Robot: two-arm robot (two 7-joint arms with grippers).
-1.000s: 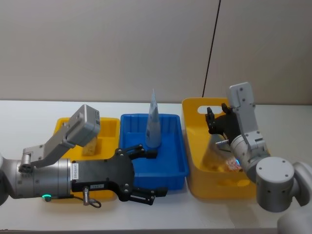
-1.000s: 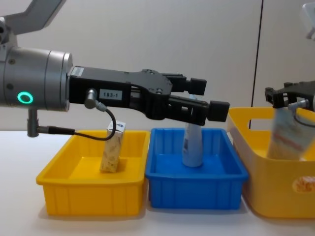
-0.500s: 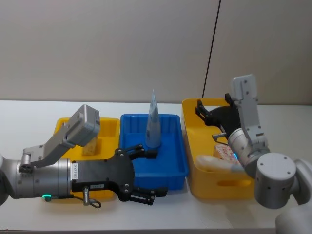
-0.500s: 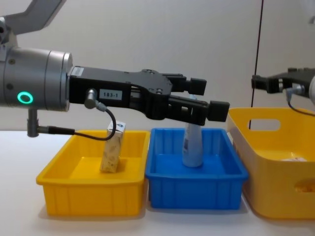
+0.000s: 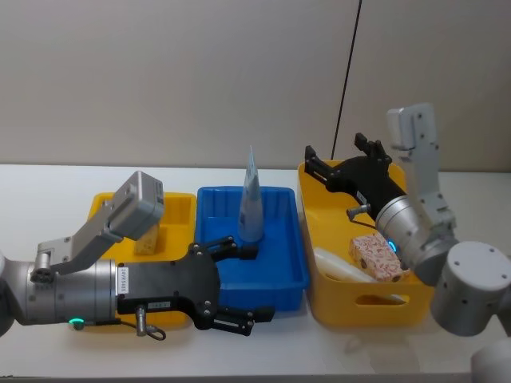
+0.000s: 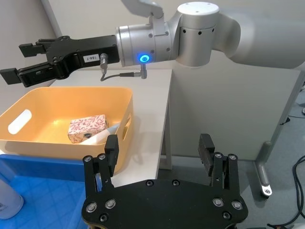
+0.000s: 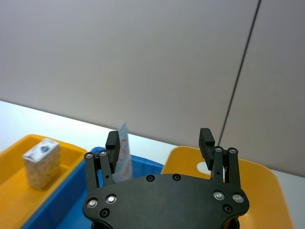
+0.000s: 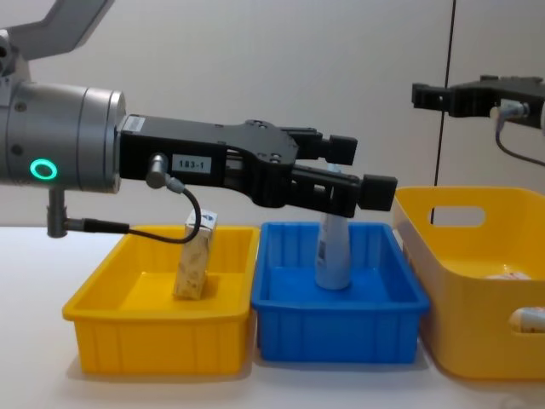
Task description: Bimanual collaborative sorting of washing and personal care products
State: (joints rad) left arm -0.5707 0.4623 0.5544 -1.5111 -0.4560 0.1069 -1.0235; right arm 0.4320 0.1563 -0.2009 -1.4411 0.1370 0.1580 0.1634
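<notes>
A pale-blue squeeze tube stands upright in the blue bin, also seen from the chest. A white boxy pack stands in the left yellow bin. A red floral pack and a white tube lie in the right yellow bin. My left gripper hovers open and empty at the blue bin's near side. Well above the right bin, my right gripper is raised, open, with nothing between its fingers.
The three bins stand side by side on a white table, close to its front edge. A dark seam runs down the wall behind the right bin. In the left wrist view the table's right edge drops off just past that bin.
My right gripper let go of the white tube, which now lies in the right yellow bin, and rose open above it. The left arm has not moved.
</notes>
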